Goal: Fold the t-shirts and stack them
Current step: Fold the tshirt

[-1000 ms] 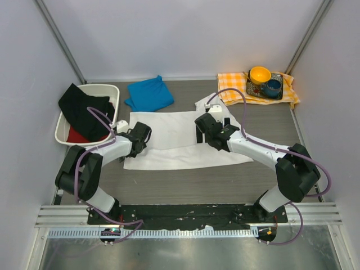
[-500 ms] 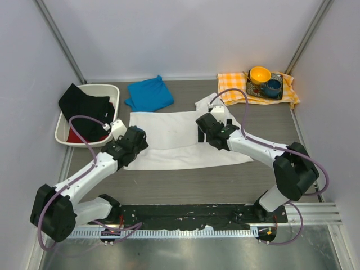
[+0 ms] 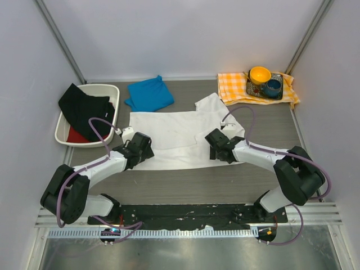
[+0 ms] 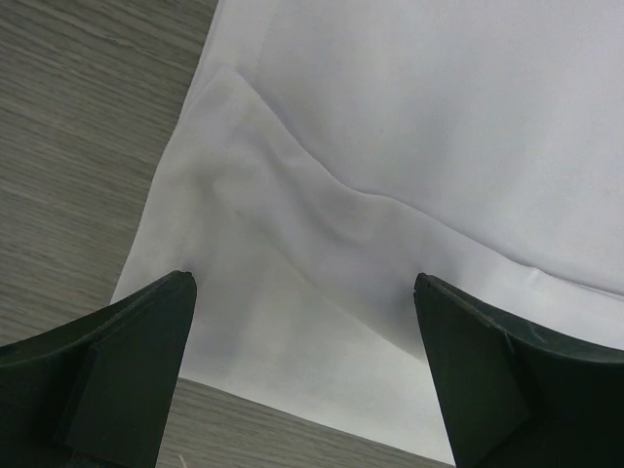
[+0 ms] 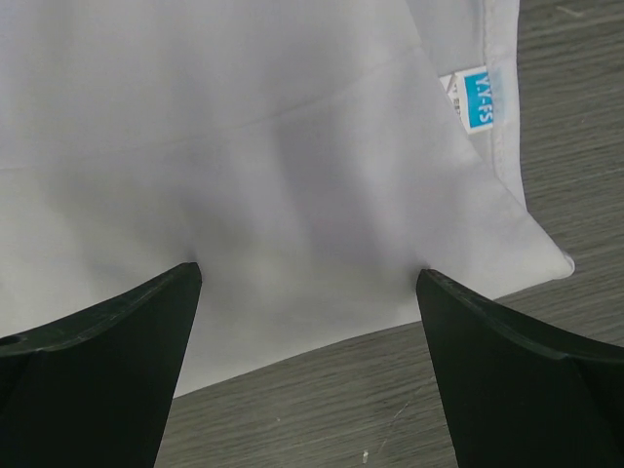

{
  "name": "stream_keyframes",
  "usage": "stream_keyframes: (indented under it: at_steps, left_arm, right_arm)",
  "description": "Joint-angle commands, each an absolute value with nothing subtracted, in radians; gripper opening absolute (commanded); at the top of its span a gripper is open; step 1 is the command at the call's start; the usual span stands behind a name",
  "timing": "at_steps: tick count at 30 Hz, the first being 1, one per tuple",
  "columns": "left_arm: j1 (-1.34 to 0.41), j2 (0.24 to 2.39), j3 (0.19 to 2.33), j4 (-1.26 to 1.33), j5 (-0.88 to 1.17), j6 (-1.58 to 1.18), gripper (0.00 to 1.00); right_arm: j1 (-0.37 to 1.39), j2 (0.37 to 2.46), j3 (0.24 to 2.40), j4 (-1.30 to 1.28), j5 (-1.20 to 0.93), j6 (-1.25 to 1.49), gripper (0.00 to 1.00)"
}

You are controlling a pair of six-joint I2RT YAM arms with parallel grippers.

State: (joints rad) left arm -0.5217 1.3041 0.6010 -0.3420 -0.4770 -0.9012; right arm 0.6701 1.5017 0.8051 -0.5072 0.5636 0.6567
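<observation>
Blue t-shirt (image 3: 149,94) folded; white t-shirt (image 3: 180,135) apparently half-folded; left pincer (image 3: 139,149) and right pincer (image 3: 220,147) wide, empty, over its near edge; remaining folds, stacking pending.

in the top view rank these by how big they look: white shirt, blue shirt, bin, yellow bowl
1. white shirt, spread flat, by far the largest
2. bin
3. blue shirt, folded small
4. yellow bowl, the smallest

No two of these look alike in size.
</observation>
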Motion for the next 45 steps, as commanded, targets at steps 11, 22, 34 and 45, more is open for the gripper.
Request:
stream_keyframes:
  at_steps: [11,22,34,45]
  left_arm:
    - [-0.574,1.298,0.551,-0.394,-0.442,-0.934,1.0]
    - [-0.676,1.057,0.451,-0.606,-0.439,-1.101,1.0]
    - [-0.793,0.764,0.4,-0.851,-0.42,-1.265,1.0]
    - [-0.796,0.935,0.802,-0.815,-0.59,-1.037,1.0]
  right_arm:
    - [0.738,1.52,0.701,-0.577,0.534,0.808,1.0]
    - [0.982,1.485,0.672,-0.83,0.555,1.09,1.0]
    - [1.371,1.411,0.629,-0.994,0.451,1.468,1.0]
    - [1.281,1.454,1.06,-1.068,0.845,1.174,1.0]
